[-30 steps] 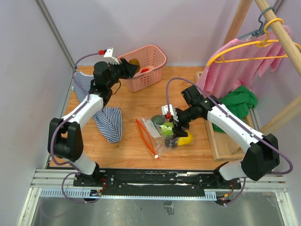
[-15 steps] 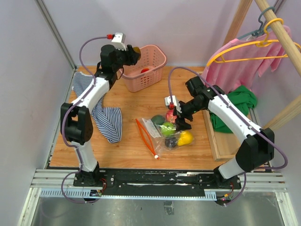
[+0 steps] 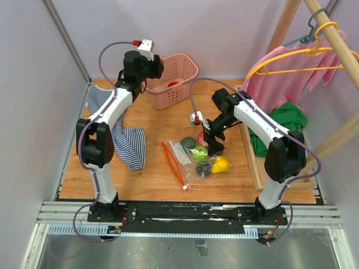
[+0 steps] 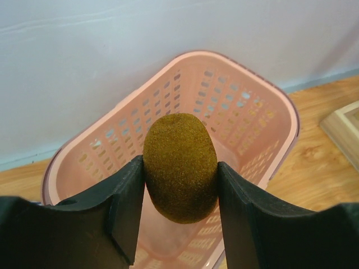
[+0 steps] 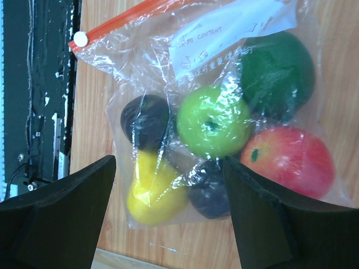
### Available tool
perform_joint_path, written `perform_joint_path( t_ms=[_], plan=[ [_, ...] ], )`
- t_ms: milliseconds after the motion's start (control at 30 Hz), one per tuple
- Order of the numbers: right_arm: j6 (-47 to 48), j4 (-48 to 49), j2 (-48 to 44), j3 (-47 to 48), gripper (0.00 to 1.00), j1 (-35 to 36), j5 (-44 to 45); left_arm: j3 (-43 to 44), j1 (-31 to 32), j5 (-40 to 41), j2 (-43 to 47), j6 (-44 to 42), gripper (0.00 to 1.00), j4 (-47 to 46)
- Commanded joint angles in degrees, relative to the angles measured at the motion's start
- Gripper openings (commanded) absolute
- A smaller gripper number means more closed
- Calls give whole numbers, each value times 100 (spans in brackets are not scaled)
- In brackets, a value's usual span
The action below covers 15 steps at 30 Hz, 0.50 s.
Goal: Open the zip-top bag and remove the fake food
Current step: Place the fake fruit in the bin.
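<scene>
The left pincer (image 4: 180, 171) pinches a brown, felt-skinned, egg-shaped toy fruit (image 4: 179, 151) across its waist. The flat black pads press its two long sides, and the fuzzy nap likely keeps it from slipping. It hangs directly above the mouth of the pink slotted plastic basket (image 4: 249, 112), which stands at eleven o'clock on the pale wooden surface (image 3: 157, 120). Held there, the fruit would land inside if let go, so this reads as the drop-off for a piece already out.

The clear crinkly zip-top bag (image 5: 140, 67) lies flat a little toward five o'clock from the surface's middle. Its red-orange zip strip (image 5: 129, 19) runs along the edge at eleven o'clock in the right wrist view, beside a small white label (image 5: 224, 28). From above the strip shows as two parted lines, so the mouth looks open, though I cannot be sure.

Five kinds of rounded, glossy plastic pieces crowd together inside, the film creased tight over them:
- a red apple (image 5: 289, 162) at four o'clock
- a light green round fruit (image 5: 213, 120) in the middle
- a dark green ball (image 5: 277, 67) at one o'clock
- a yellow pear-like piece (image 5: 151, 190) at seven o'clock
- dark purple-black pieces (image 5: 145, 120) between them

The right pincer (image 5: 168, 162) hovers over the bag with its jaws spread wide and nothing between them. It straddles the cluster, probably to take the next piece. The slick film may bunch and get caught along with the fruit.
</scene>
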<state>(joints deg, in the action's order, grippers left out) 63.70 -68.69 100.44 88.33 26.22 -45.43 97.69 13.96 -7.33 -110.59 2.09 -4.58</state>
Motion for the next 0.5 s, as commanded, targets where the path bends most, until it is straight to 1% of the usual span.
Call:
perform_joint_path(
  t_ms=[0,100,167,267,400,467],
  plan=[
    [139,-453,246,112,78,47,39,13,-33,110,-112,-191,25,112],
    [131,-452,290,126,78,50,56,110,-34,116,-207,-182,28,223],
    [120,-440,278,128,78,51,68,207,-33,64,-270,-211,32,369],
    [108,-397,244,96,78,55,86,267,-34,91,-321,-251,47,523],
    [107,-352,252,54,78,56,78,227,-34,221,-332,-261,71,596],
    [111,-339,269,34,78,59,93,219,-33,305,-341,-239,79,607]
  ],
)
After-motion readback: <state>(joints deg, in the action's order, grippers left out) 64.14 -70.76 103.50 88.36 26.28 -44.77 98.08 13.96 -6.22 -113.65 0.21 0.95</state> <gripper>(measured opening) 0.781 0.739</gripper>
